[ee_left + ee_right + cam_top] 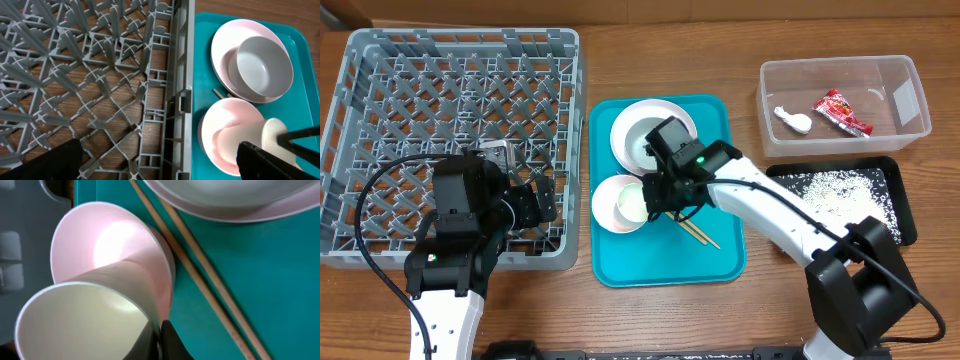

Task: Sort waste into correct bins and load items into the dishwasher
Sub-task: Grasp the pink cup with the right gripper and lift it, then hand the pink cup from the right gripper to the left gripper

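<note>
The left gripper (538, 200) hangs released, jaws wide apart, over the right part of the large square grey plastic dish rack (450, 90), whose lattice of pegs fills the left of the wooden table (620, 310). At 3 o'clock from the rack lies the teal rectangular serving tray (720, 255).

Toward the tray's near end, at its 4 o'clock, a pair of thin wooden chopsticks (698, 235) lies flat and slanted. At the tray's 9 o'clock sits a white round bowl (610, 205). The right gripper (159, 336) is clenched on the wall of a small white cup (75, 320), which is tilted with its base inside that bowl.

At the tray's 12 o'clock a white round plate (625, 130) carries a grey bowl (264, 67).

At 3 o'clock from the tray, a shallow black rectangular tray (895, 215) holds loose white rice grains (840, 190). Beyond it, at 12 o'clock, a clear rectangular plastic tub (910, 90) contains a small red printed snack wrapper (842, 111) and a small white spoon (792, 119).
</note>
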`<state>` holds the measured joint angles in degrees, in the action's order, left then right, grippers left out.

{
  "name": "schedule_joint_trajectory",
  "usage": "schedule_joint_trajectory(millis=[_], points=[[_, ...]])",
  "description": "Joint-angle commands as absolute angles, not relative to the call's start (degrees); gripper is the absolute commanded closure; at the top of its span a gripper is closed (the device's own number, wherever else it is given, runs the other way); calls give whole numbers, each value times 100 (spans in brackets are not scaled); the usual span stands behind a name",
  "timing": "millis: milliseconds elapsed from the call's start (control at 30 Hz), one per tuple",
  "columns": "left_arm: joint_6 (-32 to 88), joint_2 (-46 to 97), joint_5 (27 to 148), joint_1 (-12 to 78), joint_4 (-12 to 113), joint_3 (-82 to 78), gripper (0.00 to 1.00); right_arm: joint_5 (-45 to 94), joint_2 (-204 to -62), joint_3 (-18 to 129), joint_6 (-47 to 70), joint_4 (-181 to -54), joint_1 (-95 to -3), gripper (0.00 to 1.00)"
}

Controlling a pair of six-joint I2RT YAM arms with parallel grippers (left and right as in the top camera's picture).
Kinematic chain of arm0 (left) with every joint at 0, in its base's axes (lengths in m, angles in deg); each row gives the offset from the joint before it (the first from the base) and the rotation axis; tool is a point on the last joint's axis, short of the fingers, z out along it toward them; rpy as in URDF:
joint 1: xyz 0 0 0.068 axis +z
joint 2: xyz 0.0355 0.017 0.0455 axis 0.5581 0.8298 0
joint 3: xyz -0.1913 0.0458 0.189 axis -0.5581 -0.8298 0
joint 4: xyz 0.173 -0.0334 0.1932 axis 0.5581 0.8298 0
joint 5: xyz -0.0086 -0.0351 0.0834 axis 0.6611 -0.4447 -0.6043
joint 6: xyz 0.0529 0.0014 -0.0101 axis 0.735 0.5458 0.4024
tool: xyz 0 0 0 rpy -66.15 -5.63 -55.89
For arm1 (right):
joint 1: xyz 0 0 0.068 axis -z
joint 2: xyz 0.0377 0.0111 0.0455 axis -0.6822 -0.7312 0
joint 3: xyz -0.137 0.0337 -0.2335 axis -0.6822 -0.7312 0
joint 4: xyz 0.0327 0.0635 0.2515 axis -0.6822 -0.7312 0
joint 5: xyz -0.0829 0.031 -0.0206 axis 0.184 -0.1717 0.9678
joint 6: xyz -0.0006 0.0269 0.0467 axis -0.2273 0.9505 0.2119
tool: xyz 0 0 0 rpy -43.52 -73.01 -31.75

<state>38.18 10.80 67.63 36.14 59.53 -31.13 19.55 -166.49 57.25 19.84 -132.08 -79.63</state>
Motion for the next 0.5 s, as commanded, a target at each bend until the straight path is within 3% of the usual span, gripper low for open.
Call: schedule_joint_trajectory(millis=[0,200,333,467], points=[[3798,1085,6833,3582,5898,-2967,0,1977,-16325,6411,1861,-13418,-7563,96],[3433,1087,7403,3580,5651,-2967,0,974,-15678,6754,1763,-13379,-6315,96],[2957,1196,8483,3575,5085,-2967,0,-1509,-15722,6739,1160,-13239,-5550,96],[2397,1485,9827,3575,4309,-2967,0,-3013,-15753,6739,725,-13033,-5391,96]])
